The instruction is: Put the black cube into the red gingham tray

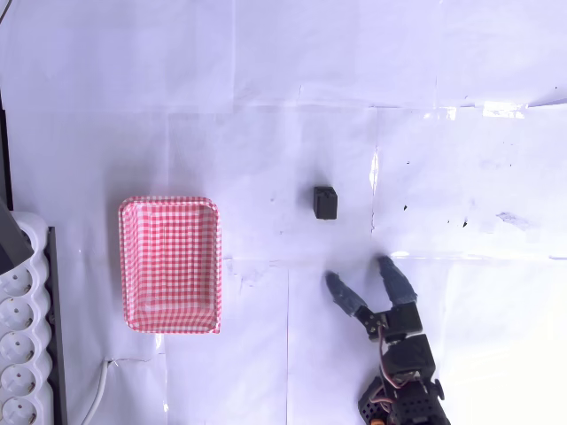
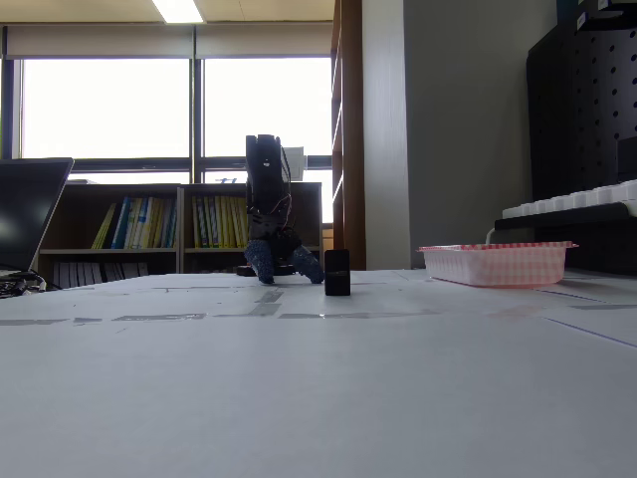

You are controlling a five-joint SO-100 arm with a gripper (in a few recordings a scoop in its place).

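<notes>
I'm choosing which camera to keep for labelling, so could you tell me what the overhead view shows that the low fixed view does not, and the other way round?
Overhead view alone: the inside floor of the red gingham tray, bare; the gap on the table between the black cube and the open gripper; and a white power strip by the left edge.

Fixed view alone: the arm upright over the gripper, plus a laptop, bookshelves and windows behind.

Both: cube, tray and gripper on the white table, the cube outside the tray and ungrasped.
</notes>
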